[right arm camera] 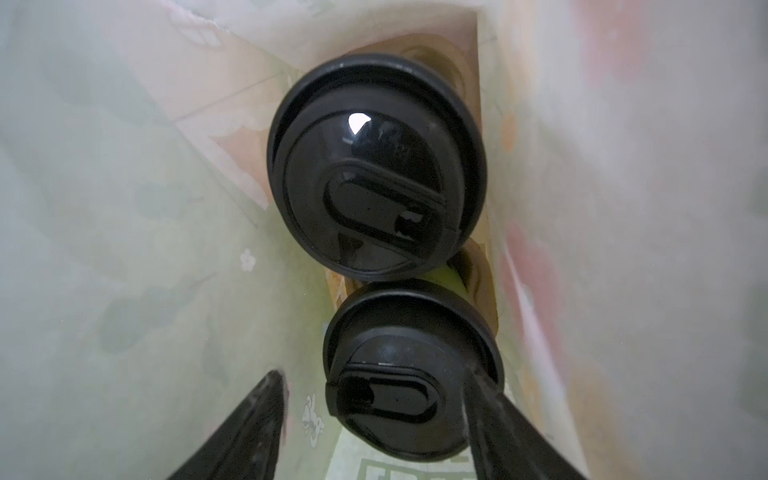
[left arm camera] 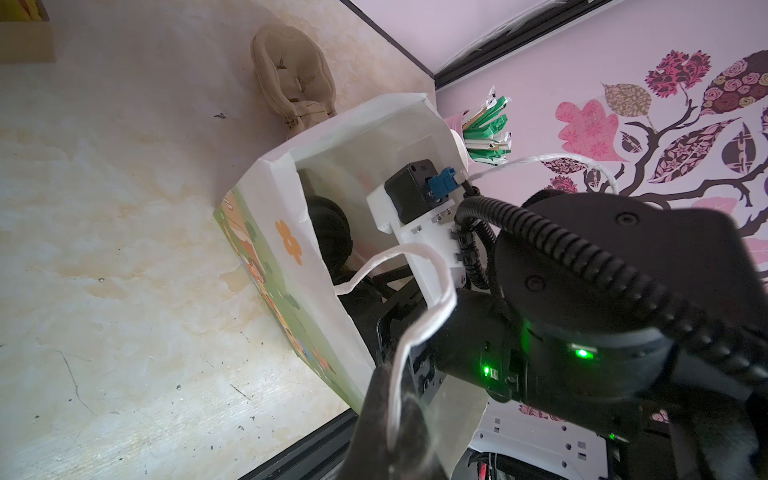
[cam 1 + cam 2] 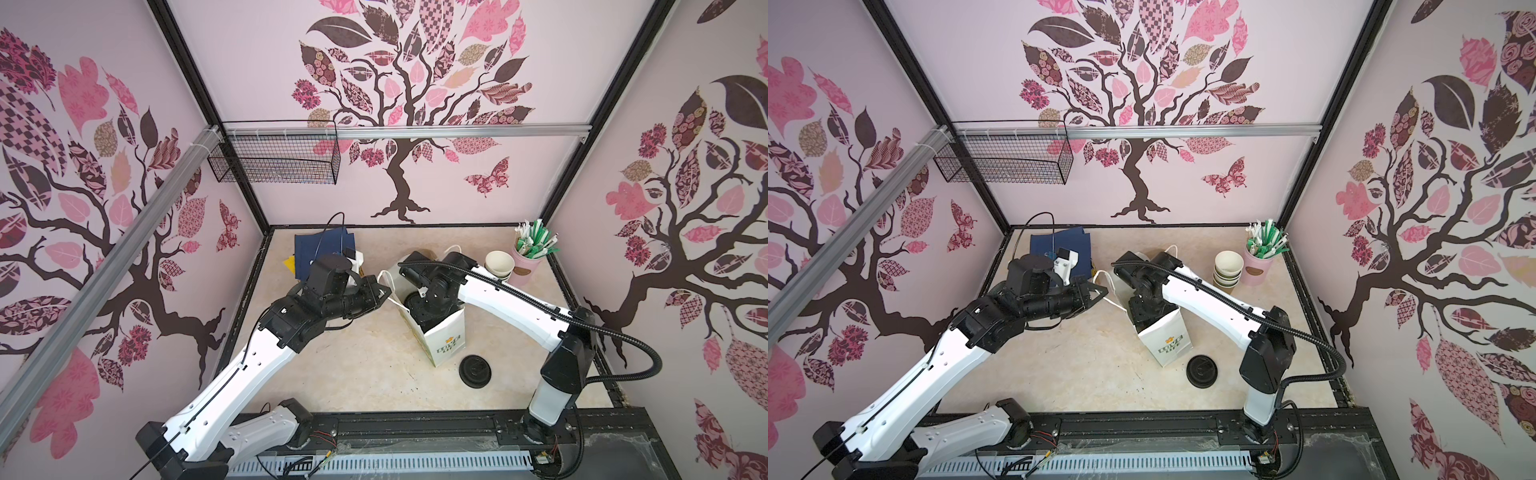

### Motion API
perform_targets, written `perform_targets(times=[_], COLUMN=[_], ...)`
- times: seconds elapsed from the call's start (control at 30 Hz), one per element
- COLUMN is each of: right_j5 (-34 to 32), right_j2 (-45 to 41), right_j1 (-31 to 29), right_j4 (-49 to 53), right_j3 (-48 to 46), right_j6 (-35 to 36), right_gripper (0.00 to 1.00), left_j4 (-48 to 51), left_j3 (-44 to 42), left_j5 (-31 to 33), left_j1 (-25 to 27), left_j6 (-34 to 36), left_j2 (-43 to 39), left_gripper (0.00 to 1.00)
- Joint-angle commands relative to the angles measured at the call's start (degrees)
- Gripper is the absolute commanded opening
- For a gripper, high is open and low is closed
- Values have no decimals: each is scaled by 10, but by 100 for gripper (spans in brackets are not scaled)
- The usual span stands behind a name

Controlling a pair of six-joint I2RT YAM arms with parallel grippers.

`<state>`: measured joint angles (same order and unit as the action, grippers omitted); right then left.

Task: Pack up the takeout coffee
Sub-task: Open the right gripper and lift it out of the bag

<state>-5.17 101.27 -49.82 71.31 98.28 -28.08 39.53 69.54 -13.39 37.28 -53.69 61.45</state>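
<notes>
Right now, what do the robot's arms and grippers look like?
The left arm and right arm have white shells with black joints. A ribbed black conduit runs along the right one; a thin black cable follows the left. The left gripper and right gripper have black tapering fingers.

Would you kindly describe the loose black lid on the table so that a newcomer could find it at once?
Find the white paper bag standing mid-table. Beside its base, on the near right, a round black lid lies flat on the marble top. Unlike the two lids inside the bag, it caps no cup.
</notes>
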Motion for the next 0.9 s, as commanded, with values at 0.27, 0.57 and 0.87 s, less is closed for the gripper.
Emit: perform_targets(times=[0.27,0.57,0.87], right_j5=[-36,-43,-37], right_j2=[13,1,-15], right_j1=[-20,-21,-21], right_j4=[14,30,93], right_j3=[17,52,177], right_j6=[17,34,12], right_gripper=[67,71,76], left_j4=[-12,-1,1], left_j3=[35,35,14], left_j5=[-8,2,8], left_j1=[3,3,3], left_j6=[12,15,11], left_j2=[6,-2,-13], left_gripper=[0,0,0])
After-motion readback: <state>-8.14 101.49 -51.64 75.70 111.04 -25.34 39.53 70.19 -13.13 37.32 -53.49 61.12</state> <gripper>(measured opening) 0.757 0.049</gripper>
